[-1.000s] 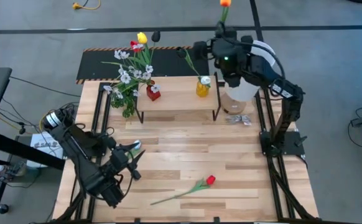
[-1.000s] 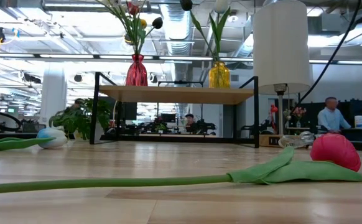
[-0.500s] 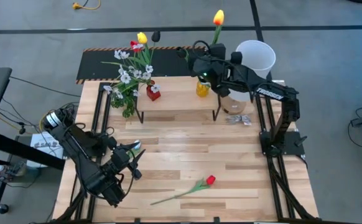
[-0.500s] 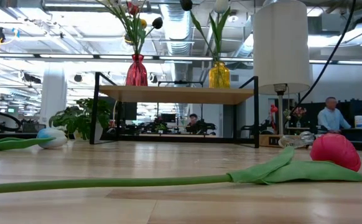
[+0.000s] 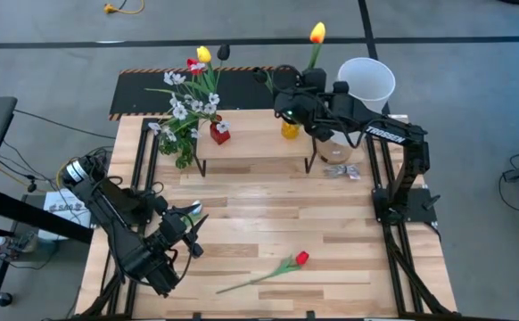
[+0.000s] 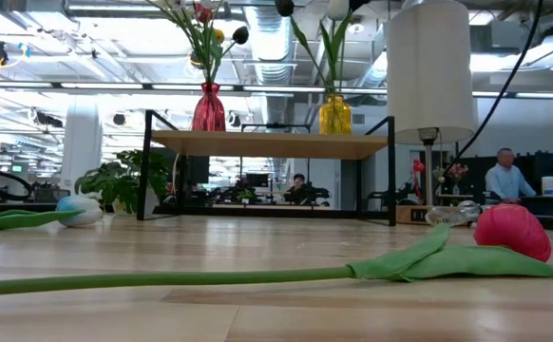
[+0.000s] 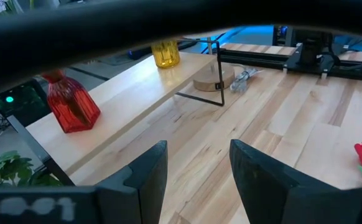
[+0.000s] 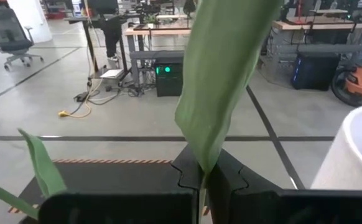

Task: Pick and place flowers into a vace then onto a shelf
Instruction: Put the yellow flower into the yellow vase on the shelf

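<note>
The right gripper is hanging over the yellow vase at the shelf's right end, its fingers pinching the stem of an orange tulip whose head is sticking up behind the arm; in the right wrist view the tulip's green leaf is running straight up from between the closed fingers. That flower is, by my reading, being lowered stem-first into the yellow vase and is not yet released. The left gripper is waiting with its fingers spread, holding nothing, near the table's front left, beside a white tulip lying on the wood. A red tulip is lying loose near the front centre. Both of these are waiting to be picked. Two vases are standing on the shelf: the red vase is already carrying a full bunch, the yellow one a dark and a white tulip. So roughly two loose flowers and one held flower are left, and both vases are already standing on the shelf.
</note>
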{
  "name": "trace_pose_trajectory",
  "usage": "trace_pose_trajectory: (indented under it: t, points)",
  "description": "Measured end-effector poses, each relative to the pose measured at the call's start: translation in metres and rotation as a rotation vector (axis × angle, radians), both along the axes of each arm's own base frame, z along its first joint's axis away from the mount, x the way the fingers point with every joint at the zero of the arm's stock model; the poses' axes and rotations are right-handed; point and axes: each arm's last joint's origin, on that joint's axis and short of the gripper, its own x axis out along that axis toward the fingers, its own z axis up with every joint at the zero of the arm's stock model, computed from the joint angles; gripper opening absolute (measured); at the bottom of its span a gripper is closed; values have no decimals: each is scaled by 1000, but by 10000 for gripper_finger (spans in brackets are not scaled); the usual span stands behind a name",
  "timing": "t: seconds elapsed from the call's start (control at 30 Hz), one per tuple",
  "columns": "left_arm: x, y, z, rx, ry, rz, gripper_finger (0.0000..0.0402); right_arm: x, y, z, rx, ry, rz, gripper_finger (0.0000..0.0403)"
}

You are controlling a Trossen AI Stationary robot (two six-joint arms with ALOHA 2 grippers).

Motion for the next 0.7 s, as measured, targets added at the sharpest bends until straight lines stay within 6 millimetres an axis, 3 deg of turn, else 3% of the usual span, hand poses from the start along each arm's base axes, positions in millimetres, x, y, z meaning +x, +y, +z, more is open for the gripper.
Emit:
trace_pose_trajectory:
  t: [0.7]
  points:
    - [0,-1,0,-7,-6,0,164,-2,-1,-3,43,-45,4,0]
